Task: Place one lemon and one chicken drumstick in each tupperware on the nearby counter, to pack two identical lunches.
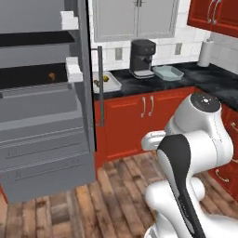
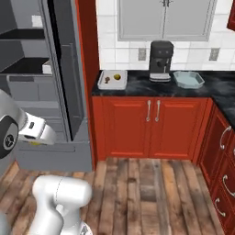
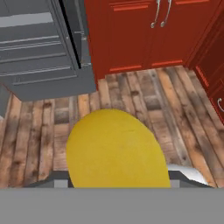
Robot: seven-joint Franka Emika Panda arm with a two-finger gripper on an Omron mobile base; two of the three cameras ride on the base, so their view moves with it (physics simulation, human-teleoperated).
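The jaws are standing partway open around a lemon [image 3: 117, 151], and from where the hand is looking the yellow fruit is sitting right between them, bulging up so large and close that it is hiding the finger tips themselves; it looks gripped rather than loose. Below the lemon the plank floor [image 3: 144, 96] is lying well beneath it, with the red-brown cabinet doors [image 3: 131, 35] and the grey fridge drawers [image 3: 39, 48] running along the far side. Looking over the robot's shoulder, the white arm [image 1: 195, 139] is bending low in front of the open fridge [image 1: 42, 116], and the hand end [image 2: 39, 131] is reaching toward the fridge's lower part. Up on the black marbled surface [image 2: 137, 85], well apart from the held lemon, the whitish-grey tupperware [image 2: 112, 79] is sitting just beside the fridge side with a small yellow lemon [image 2: 117, 76] and a small brownish piece [image 2: 107, 79] inside it, which I am taking for a drumstick though it is too small to be sure. The pale blue tupperware [image 2: 188, 79] is resting on the same surface to the right of the black coffee machine [image 2: 161, 59], and I cannot tell whether anything is lying in it. A small orange-brown item [image 1: 51, 75] is sitting on a fridge shelf.
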